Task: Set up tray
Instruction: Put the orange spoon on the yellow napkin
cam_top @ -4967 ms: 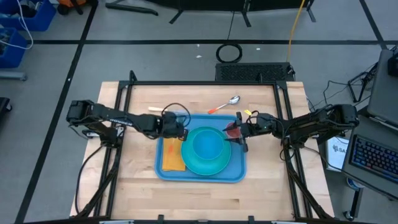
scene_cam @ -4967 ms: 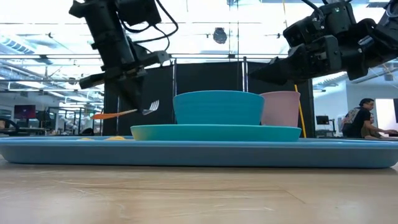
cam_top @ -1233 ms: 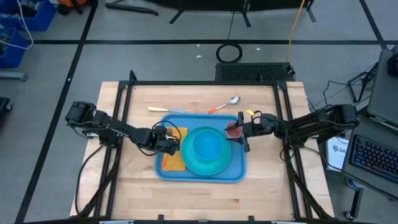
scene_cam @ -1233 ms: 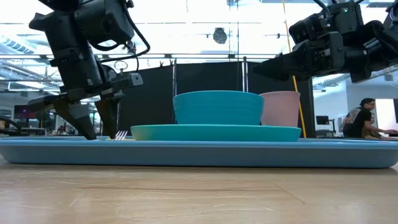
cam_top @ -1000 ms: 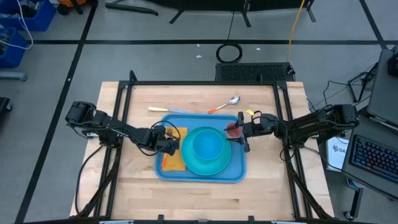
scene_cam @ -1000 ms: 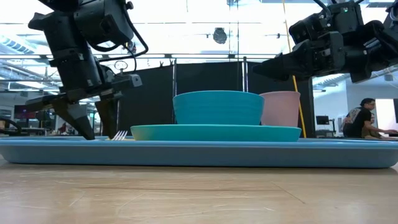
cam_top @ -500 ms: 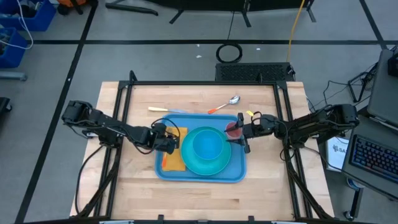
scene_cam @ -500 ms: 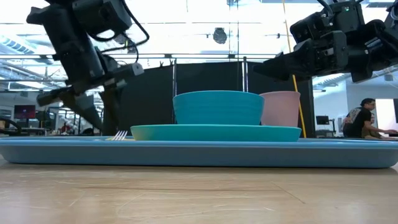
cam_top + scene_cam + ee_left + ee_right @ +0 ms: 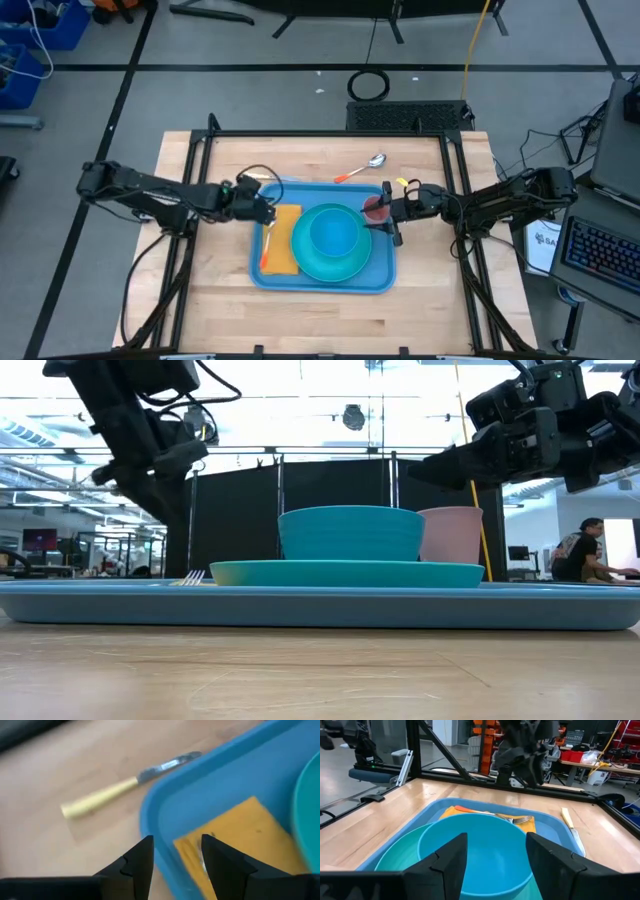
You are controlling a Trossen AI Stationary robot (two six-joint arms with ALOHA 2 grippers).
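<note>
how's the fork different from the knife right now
The fork lies on the yellow napkin inside the tray; the knife lies on the bare table, outside the rim. The fork's handle is orange, the knife's pale yellow. Neither is held by a gripper.

Teal bowl sits on teal plate, pink cup beside. Fork on yellow napkin. Knife & spoon on wood surface.

This is a robotics lab or workshop: a pale wooden butcher-block desk sits inside a black metal frame on a grey concrete floor marked with black tape lines. Around it stand blue plastic storage bins and a black computer keyboard. A person sits at a workstation beyond.
</note>
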